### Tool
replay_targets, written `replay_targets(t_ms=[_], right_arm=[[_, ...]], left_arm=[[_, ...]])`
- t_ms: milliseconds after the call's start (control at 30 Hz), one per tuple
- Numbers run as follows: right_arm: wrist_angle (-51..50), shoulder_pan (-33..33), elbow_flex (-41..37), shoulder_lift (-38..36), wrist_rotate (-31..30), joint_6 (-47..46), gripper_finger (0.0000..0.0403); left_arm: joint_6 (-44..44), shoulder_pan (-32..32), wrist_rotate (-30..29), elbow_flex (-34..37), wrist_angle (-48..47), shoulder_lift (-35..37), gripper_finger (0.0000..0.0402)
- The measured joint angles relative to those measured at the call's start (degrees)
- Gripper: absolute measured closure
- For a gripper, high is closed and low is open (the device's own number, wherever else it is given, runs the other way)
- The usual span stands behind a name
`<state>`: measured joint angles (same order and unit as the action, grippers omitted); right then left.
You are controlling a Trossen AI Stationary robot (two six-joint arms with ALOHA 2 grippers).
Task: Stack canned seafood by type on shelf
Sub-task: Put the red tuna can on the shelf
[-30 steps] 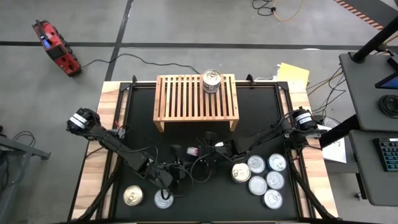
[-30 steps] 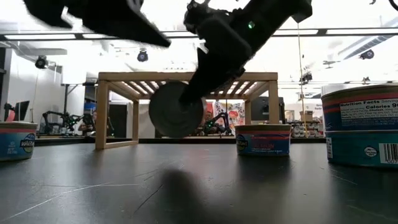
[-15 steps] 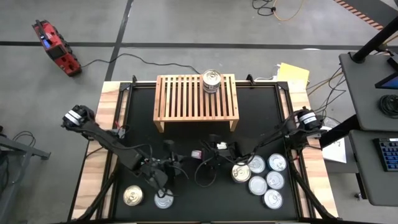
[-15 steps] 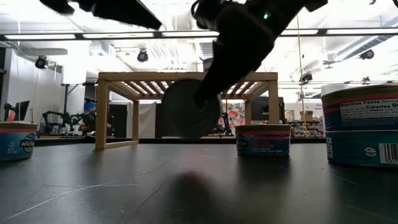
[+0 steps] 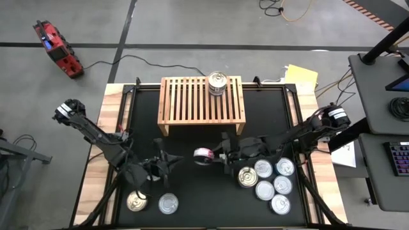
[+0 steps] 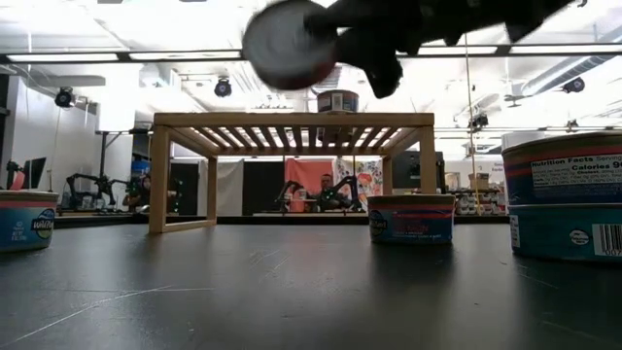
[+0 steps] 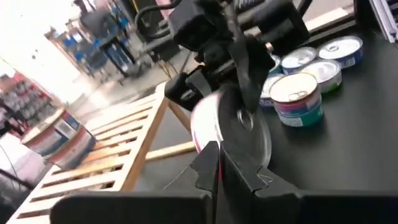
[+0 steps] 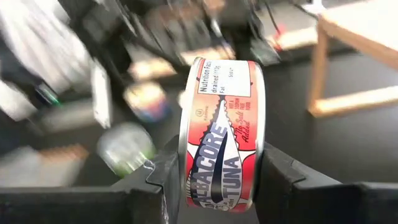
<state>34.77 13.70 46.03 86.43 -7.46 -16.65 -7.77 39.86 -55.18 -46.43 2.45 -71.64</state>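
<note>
Fingers [image 8: 168,174] of right gripper [image 5: 208,156] clamped on flat tuna can [image 8: 221,130], held on edge above the mat, near the shelf [image 5: 201,102]. Left gripper [image 5: 167,163], seemingly empty, pinched closed nearby.

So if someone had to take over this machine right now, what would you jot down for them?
Right gripper: shut on a red-label tuna can, held on edge above the mat in front of the shelf.
Left gripper: shut, empty, near the front left.
Done: two stacked cans stand on the shelf's back right.
Left: the held can, the cans clustered front right and two cans front left, all to be stacked by type.
</note>
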Motion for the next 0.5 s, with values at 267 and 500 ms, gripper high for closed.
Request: replay_targets(t_ms=[267,500], right_arm=[[16.5,-1.0,-5.8,1.1,3.1,-4.8,0.0268],[25.1,-1.0,-5.4,3.2,2.9,-6.8,0.0268]], left_arm=[[-12.9,0.8,1.4,13.1,38.5,1.3,0.0401],[-4.2,-0.1,-0.4,17.8,57.7,-0.4,0.0401]])
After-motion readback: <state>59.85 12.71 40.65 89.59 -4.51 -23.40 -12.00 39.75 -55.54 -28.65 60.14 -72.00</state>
